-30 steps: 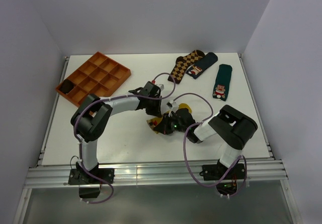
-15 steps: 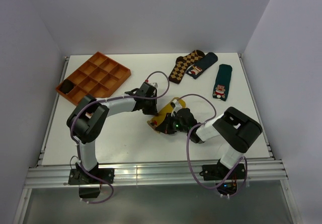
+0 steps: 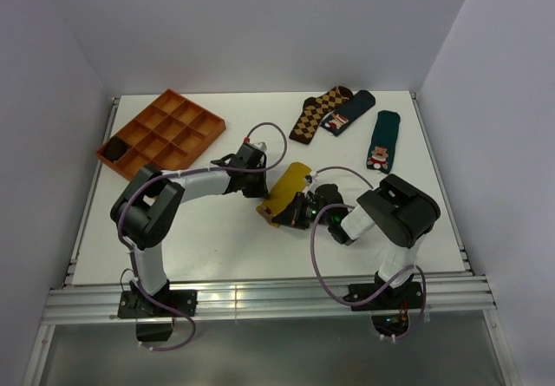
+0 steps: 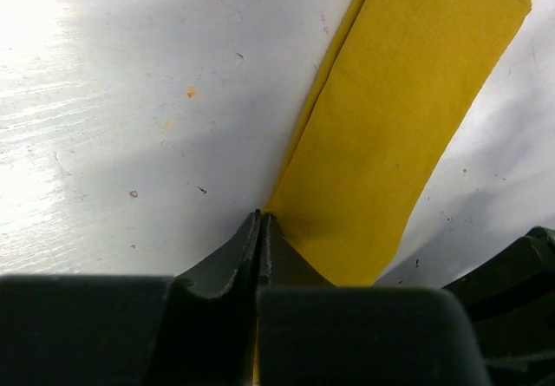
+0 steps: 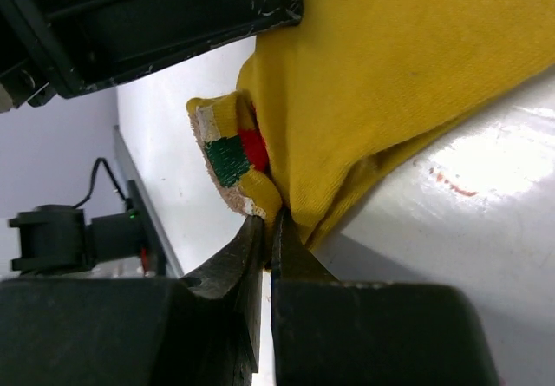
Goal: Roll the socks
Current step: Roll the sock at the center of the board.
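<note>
1. Top view: the mustard-yellow fabric sock (image 3: pixel 288 190) lies near the middle of the white table (image 3: pixel 217 243), its long axis running from about 1 o'clock down to 7 o'clock. The end toward 1 o'clock lies flat; the end toward 7 o'clock is bunched up between my two hands.
2. Left hand (image 3: pixel 264 193): it reaches in from 10 o'clock and is clenched on the sock. On the left wrist view the fingertips (image 4: pixel 260 223) meet right at the sock's (image 4: pixel 408 117) long folded edge, with a sliver of yellow caught between them.
3. Right hand (image 3: pixel 300 213): it comes in from 4 o'clock, low to the table. On the right wrist view the hand (image 5: pixel 267 226) is pinched tight on the turned-over end of the sock (image 5: pixel 408 82), just below a small red, green and white patch (image 5: pixel 232 153).
4. The two hands sit close together at the bunched end.
5. Elsewhere: an orange plastic compartment tray (image 3: pixel 161 134) at 10 o'clock, with something dark (image 3: pixel 113 150) in its near-left cell.
6. At 1 o'clock, well apart from the work: a brown-and-tan argyle sock (image 3: pixel 316 113) touching a dark navy sock (image 3: pixel 351 111), and a dark green sock with a Santa figure (image 3: pixel 382 141) beside them.
</note>
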Available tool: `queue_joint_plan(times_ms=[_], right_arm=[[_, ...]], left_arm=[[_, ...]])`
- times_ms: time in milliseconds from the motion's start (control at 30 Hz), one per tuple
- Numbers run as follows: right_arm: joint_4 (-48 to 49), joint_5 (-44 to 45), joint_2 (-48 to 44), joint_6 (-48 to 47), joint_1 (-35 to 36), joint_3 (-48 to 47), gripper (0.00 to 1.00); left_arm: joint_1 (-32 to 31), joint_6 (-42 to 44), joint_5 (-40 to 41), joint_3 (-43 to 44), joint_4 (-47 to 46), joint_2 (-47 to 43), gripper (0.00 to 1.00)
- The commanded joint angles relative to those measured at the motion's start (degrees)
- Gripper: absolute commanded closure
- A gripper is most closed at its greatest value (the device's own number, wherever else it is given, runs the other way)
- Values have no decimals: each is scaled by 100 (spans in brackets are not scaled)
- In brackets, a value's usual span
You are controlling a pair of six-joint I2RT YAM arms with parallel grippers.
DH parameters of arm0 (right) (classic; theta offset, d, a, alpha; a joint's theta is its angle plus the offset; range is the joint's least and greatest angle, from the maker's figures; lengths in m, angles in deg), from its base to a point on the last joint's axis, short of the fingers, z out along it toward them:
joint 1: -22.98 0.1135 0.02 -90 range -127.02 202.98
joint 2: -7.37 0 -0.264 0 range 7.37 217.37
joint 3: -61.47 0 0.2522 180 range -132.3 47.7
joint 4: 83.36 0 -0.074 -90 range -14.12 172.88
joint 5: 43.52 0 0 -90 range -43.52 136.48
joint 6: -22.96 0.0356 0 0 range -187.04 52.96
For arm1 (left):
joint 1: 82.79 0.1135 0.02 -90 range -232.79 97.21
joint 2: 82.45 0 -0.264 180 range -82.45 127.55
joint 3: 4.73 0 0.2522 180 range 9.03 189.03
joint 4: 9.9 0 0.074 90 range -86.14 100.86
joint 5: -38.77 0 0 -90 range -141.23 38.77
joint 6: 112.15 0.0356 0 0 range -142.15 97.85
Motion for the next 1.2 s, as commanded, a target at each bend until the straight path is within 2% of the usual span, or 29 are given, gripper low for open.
queue_joint_plan(times_ms=[0, 200, 267, 367, 433, 500, 600, 700, 733, 933, 1167], right_arm=[[-486, -243, 327, 71, -112, 12, 100], [-987, -165, 284, -34, -130, -164, 100], [-1128, -156, 284, -61, -130, -216, 100], [-1190, -156, 310, -61, -147, -252, 100], [-1207, -164, 319, -52, -165, -269, 100], [-1199, -173, 345, -26, -165, -278, 100], [-1129, -235, 441, 44, -174, -287, 100], [-1041, -296, 521, 97, -191, -278, 100], [-1032, -305, 530, 115, -200, -278, 100], [-1058, -314, 547, 106, -200, -296, 100], [-1049, -323, 539, 124, -200, -296, 100]], left_arm=[[100, 23, 410, -185, 73, -93, 92], [100, -205, 445, -202, 11, -549, 61], [117, -398, 768, -272, -6, -795, 48], [188, -767, 1093, -509, -94, -1437, 37], [223, -1153, 1279, -876, -191, -2025, 36], [223, -1487, 1428, -1255, -522, -2664, 31], [223, -2242, 1176, -2544, -1382, -3395, 30], [223, -2647, 955, -3372, -1947, -3766, 31], [223, -2692, 815, -3506, -2288, -3794, 32], [-14, -2763, 840, -3964, -2994, -3680, 33], [-199, -2904, 709, -4000, -3645, -2908, 38]])
